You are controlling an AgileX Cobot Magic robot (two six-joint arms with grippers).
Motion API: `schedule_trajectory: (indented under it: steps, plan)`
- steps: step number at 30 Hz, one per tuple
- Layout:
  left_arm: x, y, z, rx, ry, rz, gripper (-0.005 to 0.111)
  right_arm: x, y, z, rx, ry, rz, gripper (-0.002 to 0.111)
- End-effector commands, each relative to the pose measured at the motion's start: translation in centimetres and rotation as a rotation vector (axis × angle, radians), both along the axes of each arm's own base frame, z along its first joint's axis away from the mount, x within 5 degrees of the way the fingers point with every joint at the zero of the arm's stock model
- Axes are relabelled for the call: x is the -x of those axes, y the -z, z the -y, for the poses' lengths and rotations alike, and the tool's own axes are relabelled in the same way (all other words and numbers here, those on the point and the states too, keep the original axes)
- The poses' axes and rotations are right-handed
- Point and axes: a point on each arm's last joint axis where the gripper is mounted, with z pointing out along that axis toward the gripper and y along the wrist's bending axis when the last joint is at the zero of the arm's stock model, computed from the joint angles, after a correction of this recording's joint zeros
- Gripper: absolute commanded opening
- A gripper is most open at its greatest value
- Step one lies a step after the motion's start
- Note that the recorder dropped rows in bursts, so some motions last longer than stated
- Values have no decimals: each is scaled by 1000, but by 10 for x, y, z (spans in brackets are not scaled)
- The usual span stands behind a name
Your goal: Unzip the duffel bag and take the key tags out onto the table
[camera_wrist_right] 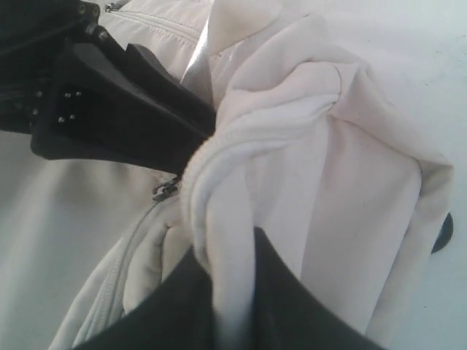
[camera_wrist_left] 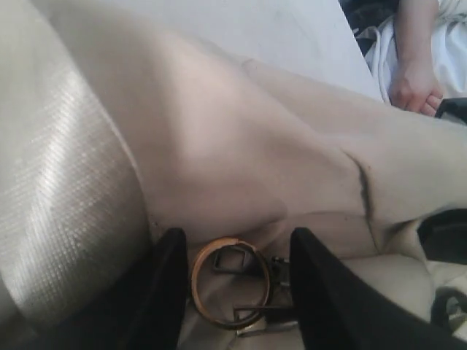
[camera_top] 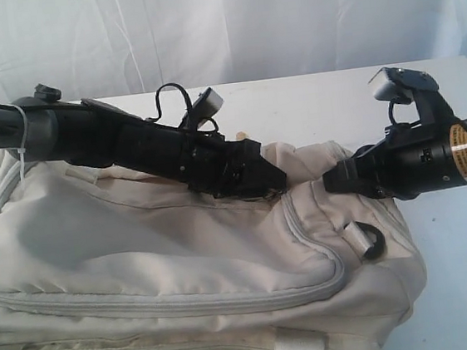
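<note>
Creased cream duffel bag (camera_top: 142, 260), maybe part-unzipped; right hand (camera_wrist_right: 232, 270) tight on it, left hand (camera_wrist_left: 235, 255) apart.

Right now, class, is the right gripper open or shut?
Shut: the right gripper pinches a fold of the duffel bag between its jaws.

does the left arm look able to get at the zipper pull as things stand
Probably yes: the left pincer is open right beside the zipper pull, with nothing between them, and the right pincer pinches the duffel bag fabric next to it.
</note>
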Motion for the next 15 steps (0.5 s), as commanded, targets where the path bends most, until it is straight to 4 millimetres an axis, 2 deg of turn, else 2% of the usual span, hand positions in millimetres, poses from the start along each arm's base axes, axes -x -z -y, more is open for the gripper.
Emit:
schedule_trajectory:
  steps: [1,6,15]
  plan:
    - [9,24,-4,-87,74,-70,50,3,-2,0,10,-33,15,0]
    - [11,28,-8,-142,94,-92,50,-2,-7,-1,12,-26,39,0]
    - [12,28,-7,-137,97,-98,48,-4,-9,-1,12,-22,48,0]
